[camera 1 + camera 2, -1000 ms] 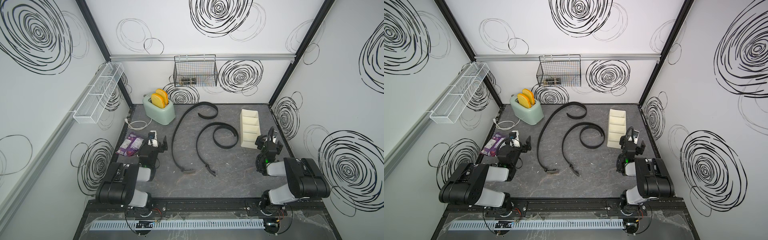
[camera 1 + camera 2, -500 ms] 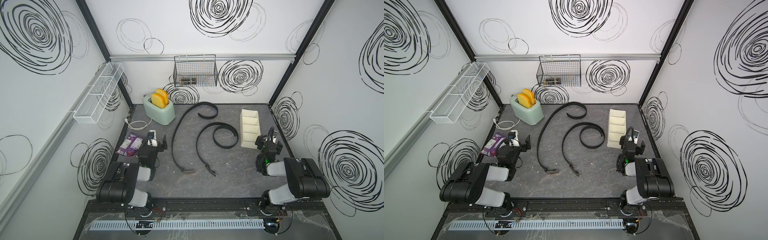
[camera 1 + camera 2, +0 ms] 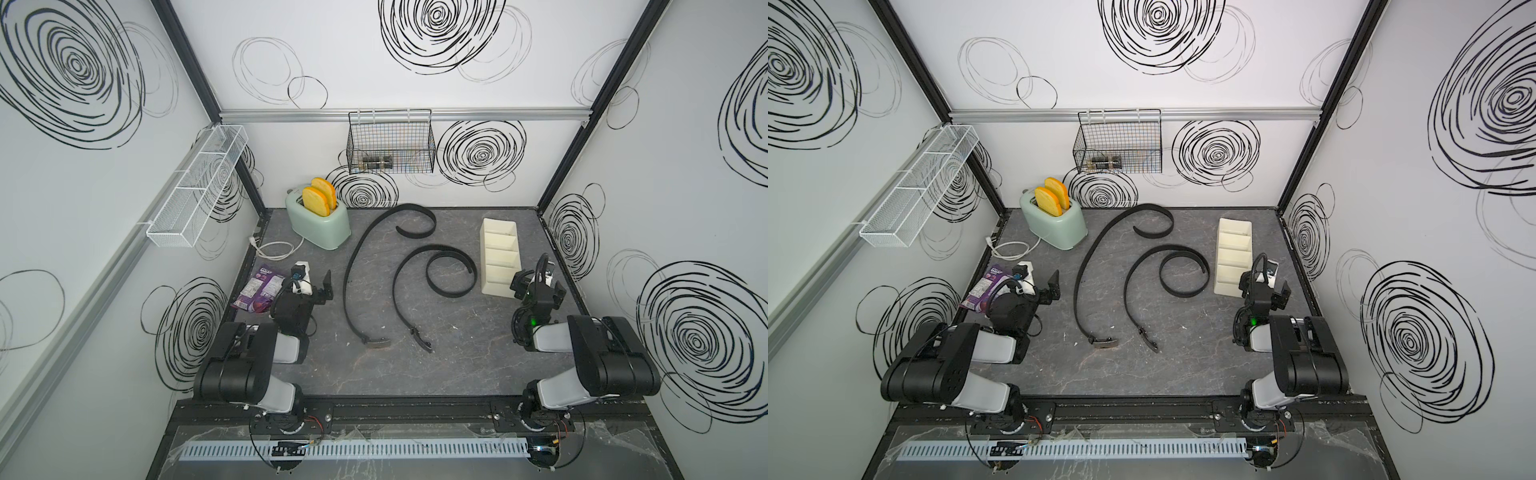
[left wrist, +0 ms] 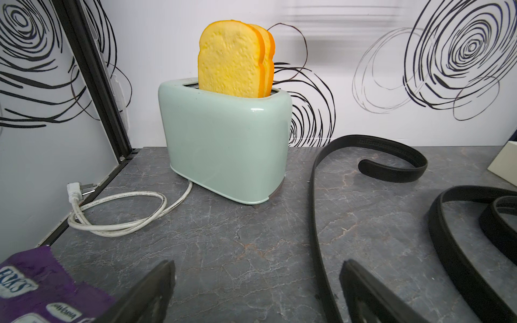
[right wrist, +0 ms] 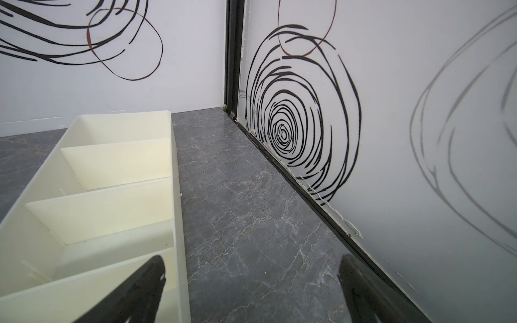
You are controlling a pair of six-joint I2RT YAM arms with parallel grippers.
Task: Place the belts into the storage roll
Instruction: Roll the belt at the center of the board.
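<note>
Two black belts lie uncoiled on the dark table in both top views. The longer belt (image 3: 348, 274) (image 3: 1077, 278) curves from its buckle near the front to a hook at the back. The shorter belt (image 3: 397, 282) (image 3: 1128, 282) ends in a loose loop beside the cream storage roll (image 3: 496, 286) (image 3: 1227, 286), whose compartments hold nothing. My left gripper (image 3: 313, 286) (image 4: 257, 268) stands open and holds nothing, just left of the longer belt (image 4: 316, 223). My right gripper (image 3: 536, 282) (image 5: 251, 263) is open beside the storage roll's near end (image 5: 176, 195).
A mint toaster (image 3: 318, 222) with two bread slices stands at the back left, its white cord (image 3: 274, 249) coiled beside it. A purple packet (image 3: 259, 286) lies by my left gripper. A black wire basket (image 3: 390, 143) and a white mesh shelf (image 3: 195, 195) hang on the walls.
</note>
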